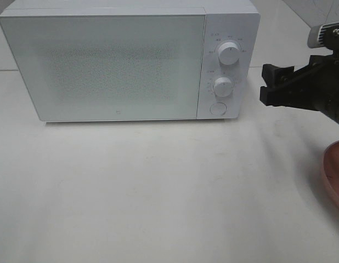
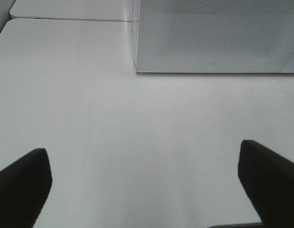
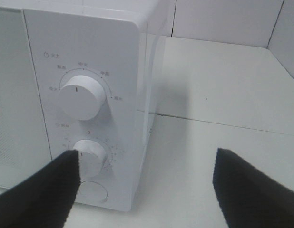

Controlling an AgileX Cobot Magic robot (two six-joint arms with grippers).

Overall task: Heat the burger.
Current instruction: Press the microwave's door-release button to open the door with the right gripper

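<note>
Exterior high view: one white table [image 1: 158, 192] carries one white box-shaped microwave oven [image 1: 120, 66] at 11 o'clock, its frosted door closed. One round pink plate [image 1: 337, 172] shows only its rim at 4 o'clock. One black right gripper [image 1: 266, 84] hangs at 3 o'clock, just beside the control panel, jaws wide and empty. The panel has two white knobs, upper [image 1: 230, 52] and lower [image 1: 223, 86], and one round button [image 1: 217, 108]. The left gripper [image 2: 144, 185], seen only in the left wrist view, gapes wide over bare table. No view shows the burger, so its place and axis cannot be told.

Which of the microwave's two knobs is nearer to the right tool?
The lower knob, just above the round button: the right tool is level with it, while the upper knob sits higher.
</note>
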